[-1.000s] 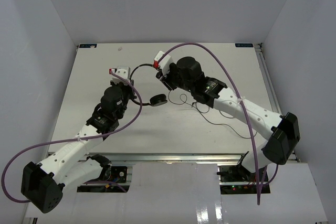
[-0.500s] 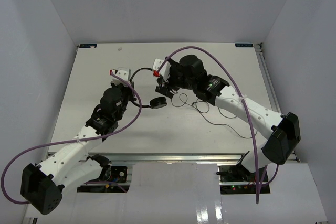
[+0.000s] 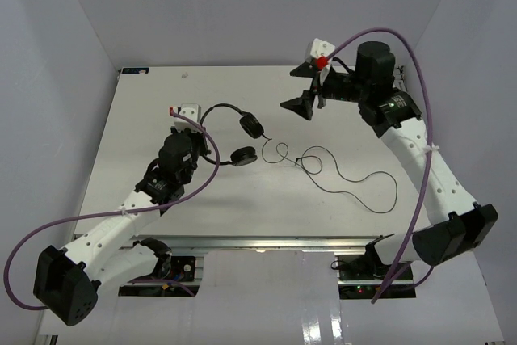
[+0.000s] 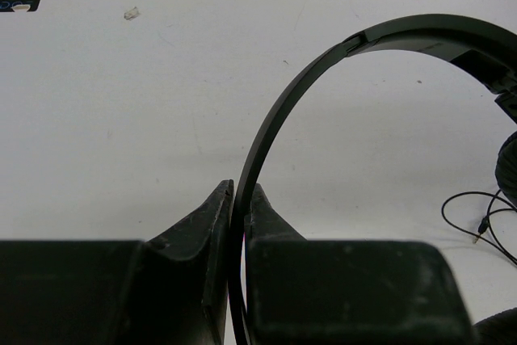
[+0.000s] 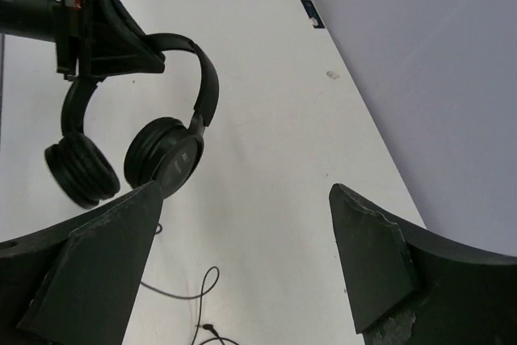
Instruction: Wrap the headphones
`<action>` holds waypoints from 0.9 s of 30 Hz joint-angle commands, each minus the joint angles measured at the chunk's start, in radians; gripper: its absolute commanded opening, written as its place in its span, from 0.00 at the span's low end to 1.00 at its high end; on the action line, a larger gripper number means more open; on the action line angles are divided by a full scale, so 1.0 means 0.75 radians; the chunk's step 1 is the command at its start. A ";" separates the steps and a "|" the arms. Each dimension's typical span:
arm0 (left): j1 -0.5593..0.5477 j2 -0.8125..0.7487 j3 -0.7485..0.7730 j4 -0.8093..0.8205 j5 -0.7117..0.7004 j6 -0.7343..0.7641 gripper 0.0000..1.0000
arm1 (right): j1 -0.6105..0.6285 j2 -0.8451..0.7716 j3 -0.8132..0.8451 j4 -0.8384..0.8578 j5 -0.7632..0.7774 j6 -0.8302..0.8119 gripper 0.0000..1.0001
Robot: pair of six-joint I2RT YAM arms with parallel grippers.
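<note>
the thin black cord [image 3: 355,193] trails in loose loops over the white table [image 3: 137,119], to the right of the left gripper [image 4: 238,214]. its jaws are clenched on the headband of the headphones [image 3: 243,155], both earcups to their right. the right gripper [image 5: 242,236] is lifted, jaws spread wide, well apart from the headphones. purple cables [image 3: 376,31] arch over both arms.
</note>
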 commanded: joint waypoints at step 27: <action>0.002 0.018 0.019 0.075 0.026 -0.229 0.00 | 0.557 0.184 -0.135 0.278 1.171 0.271 0.66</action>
